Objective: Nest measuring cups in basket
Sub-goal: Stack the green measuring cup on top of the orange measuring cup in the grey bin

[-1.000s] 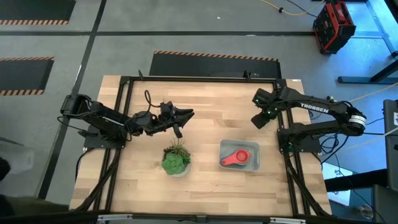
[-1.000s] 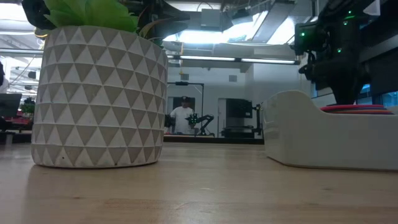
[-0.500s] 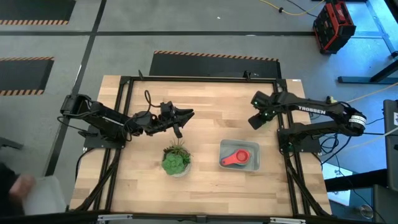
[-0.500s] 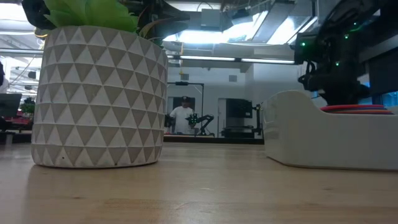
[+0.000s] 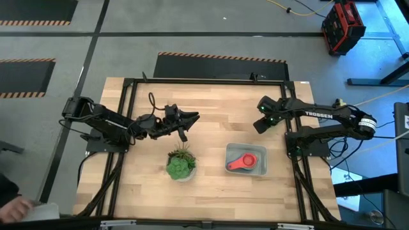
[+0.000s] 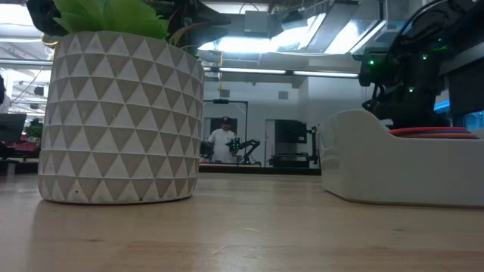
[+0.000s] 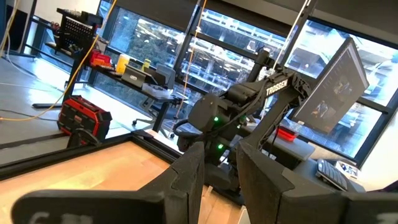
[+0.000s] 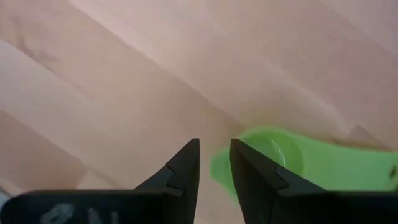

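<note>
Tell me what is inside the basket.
A red measuring cup lies in the basket, handle toward one corner. Whether other cups sit nested under it cannot be seen; it covers them from above, and the basket wall hides them from the side.

Both arms were dark and slim-jointed, trailing black cables. The right arm [image 5: 319,116] carried white "TROSSEN" lettering and small green lights near its wrist. The left arm [image 5: 115,122] ended in tapered black fingers [image 7: 189,177].

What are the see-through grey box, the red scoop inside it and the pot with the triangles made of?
The translucent grey rectangular basket looks like matte plastic: milky walls, rounded corners. The red round-bowled measuring cup seems smooth plastic too, evenly coloured. The white triangle-patterned plant pot could be ceramic or cement; its speckled, dull surface leaves that open.
</note>
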Available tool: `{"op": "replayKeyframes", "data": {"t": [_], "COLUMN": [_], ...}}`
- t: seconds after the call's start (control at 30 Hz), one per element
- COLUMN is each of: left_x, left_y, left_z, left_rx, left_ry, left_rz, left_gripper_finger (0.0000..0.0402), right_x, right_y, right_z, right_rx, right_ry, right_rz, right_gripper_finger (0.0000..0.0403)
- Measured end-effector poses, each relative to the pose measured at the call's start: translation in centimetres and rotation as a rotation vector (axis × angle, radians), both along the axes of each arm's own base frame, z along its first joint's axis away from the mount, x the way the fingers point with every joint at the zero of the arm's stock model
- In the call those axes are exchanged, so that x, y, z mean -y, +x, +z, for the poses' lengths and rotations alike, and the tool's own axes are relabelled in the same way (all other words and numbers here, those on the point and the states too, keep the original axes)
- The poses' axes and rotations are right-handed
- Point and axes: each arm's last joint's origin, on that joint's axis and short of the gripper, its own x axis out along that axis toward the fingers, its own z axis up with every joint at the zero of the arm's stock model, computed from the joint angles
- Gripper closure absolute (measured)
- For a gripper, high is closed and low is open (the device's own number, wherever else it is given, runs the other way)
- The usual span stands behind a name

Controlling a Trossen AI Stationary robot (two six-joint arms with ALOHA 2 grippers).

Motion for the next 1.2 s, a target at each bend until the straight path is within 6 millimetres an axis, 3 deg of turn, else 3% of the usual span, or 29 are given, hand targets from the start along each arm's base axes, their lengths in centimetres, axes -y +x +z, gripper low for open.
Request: {"op": "replayKeyframes", "data": {"t": [0.53, 1.2], "left_x": [-0.01, -0.01], "left_y": [0.01, 0.01], "left_z": [-0.04, -0.04], "left_rx": [-0.004, -0.004], "left_ry": [0.001, 0.0], "left_rz": [0.0, 0.0], "left_gripper_finger": [0.0312, 0.0312], "right_x": [0.23, 0.22], "right_y": [0.07, -0.08], "right_z": [-0.12, -0.16], "right_rx": [0.022, 0.005], "right_ry": [-0.036, -0.044], "right_rz": [-0.182, -0.212], "right_gripper_finger": [0.0309, 0.0309]}}
